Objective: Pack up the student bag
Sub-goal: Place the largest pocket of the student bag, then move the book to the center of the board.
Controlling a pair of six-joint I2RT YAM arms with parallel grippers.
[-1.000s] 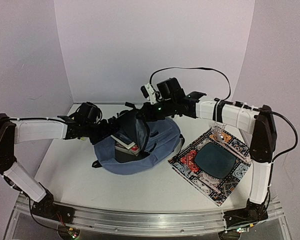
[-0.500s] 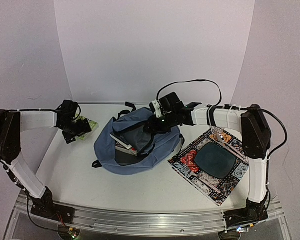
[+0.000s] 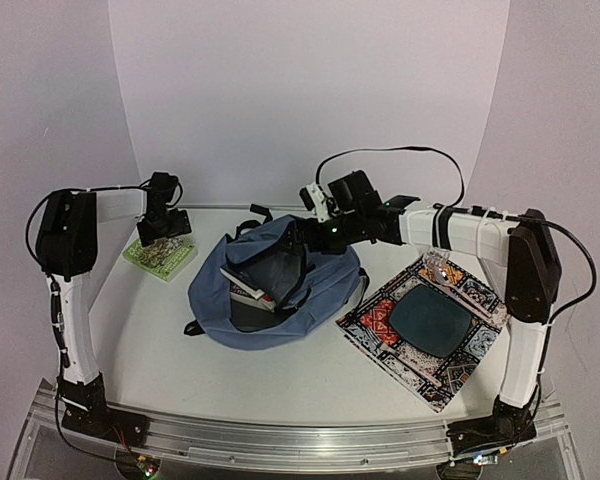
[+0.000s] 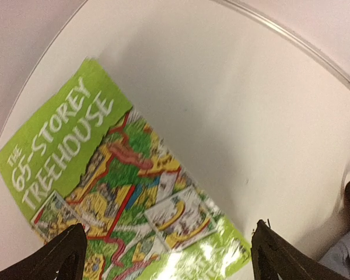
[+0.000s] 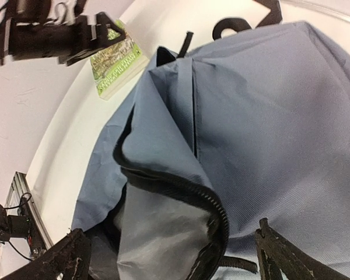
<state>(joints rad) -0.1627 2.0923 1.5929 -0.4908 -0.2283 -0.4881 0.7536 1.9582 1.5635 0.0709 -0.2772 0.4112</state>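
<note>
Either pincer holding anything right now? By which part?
Nothing gripped. Left pincer is open above the green book; right pincer is open, astride the zipper rim of the student bag.

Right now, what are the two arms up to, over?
Left fingers open over the green book, not gripping. Right fingers open either side of the bag rim. At least two books already inside. Over.

Upper left of the overhead frame: green paperback point(image 3: 160, 256), lies flat on the white table point(image 3: 310, 375), reads "The 65-Storey Treehouse" in white above busy cartoon art. Right of centre: patterned cloth mat point(image 3: 380, 318), lies turned diamond-wise, carries a dark teal middle panel point(image 3: 429, 320). On its far corner rests a small clear plastic item point(image 3: 443, 268), too small to identify.
</note>
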